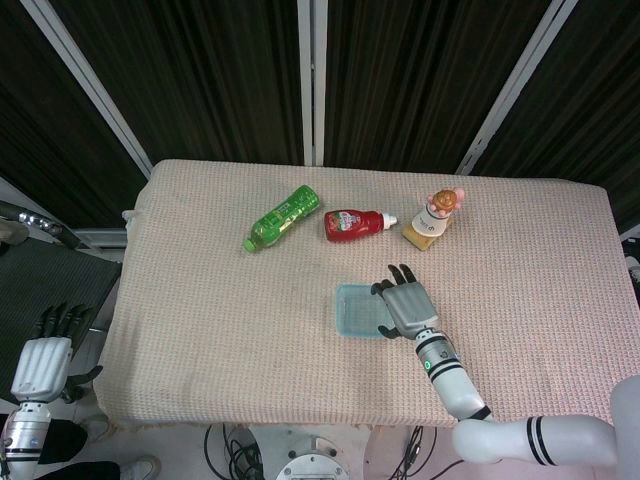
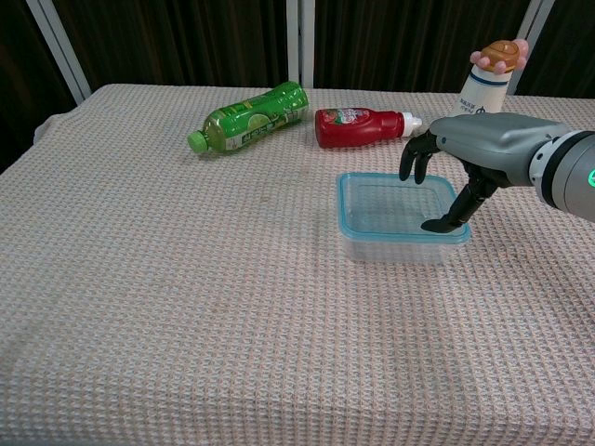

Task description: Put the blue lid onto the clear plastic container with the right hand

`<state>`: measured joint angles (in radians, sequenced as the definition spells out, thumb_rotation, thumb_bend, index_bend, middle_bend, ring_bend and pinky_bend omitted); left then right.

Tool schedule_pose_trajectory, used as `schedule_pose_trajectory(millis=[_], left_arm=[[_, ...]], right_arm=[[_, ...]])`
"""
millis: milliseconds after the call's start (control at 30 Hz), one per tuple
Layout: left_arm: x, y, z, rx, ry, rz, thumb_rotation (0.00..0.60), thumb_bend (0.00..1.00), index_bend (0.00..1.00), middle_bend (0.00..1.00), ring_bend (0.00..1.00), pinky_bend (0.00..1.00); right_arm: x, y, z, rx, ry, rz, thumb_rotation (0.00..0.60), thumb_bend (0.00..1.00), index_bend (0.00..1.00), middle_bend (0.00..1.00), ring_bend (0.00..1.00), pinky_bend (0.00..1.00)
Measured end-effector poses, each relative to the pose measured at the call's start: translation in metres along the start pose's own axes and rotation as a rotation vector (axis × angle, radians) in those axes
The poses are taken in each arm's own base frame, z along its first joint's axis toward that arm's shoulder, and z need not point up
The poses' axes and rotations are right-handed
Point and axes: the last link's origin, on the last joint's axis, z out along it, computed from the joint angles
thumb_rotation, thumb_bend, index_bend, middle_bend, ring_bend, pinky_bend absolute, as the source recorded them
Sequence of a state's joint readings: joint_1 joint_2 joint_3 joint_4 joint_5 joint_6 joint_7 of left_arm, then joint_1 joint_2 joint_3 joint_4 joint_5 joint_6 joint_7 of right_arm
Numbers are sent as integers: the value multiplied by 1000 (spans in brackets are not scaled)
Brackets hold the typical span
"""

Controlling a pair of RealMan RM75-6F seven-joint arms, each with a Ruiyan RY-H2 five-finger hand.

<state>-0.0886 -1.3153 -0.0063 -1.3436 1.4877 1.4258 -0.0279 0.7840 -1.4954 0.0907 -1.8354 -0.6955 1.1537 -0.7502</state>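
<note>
The clear plastic container (image 2: 398, 251) stands right of the table's middle with the blue-rimmed lid (image 2: 386, 204) lying on top of it. My right hand (image 2: 476, 149) arches over the lid's right side; its thumb tip touches the lid's front right corner and its fingers (image 2: 414, 160) curl down over the back right edge. It holds nothing. From above, the same hand (image 1: 405, 303) covers the right part of the lid (image 1: 356, 310). My left hand (image 1: 42, 360) hangs off the table's left side with its fingers extended and nothing in it.
A green bottle (image 2: 249, 115) lies on its side at the back. A red ketchup bottle (image 2: 361, 126) lies beside it, just behind the container. A white bottle with a figurine cap (image 2: 490, 79) stands behind my right hand.
</note>
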Motion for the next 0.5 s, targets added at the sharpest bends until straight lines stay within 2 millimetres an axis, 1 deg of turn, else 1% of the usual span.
schedule_pose_trajectory(millis=[100, 233, 400, 500], left_arm=[[0, 0, 0, 0, 0, 0, 600, 0, 141, 100, 0, 21], [1, 0, 0, -2, 5, 0, 600, 0, 140, 100, 0, 21], [3, 0, 0, -5, 17, -1, 600, 0, 140, 100, 0, 21], [4, 1, 1, -8, 24, -1, 600, 0, 139, 100, 0, 21]], right_arm=[[-2, 0, -1, 1, -4, 1, 600, 0, 300, 302, 1, 0], [0, 0, -3, 4, 10, 5, 600, 0, 299, 302, 1, 0], [11, 1, -10, 9, 65, 16, 600, 0, 292, 298, 1, 0], [20, 7, -18, 1, 106, 25, 600, 0, 273, 296, 1, 0]])
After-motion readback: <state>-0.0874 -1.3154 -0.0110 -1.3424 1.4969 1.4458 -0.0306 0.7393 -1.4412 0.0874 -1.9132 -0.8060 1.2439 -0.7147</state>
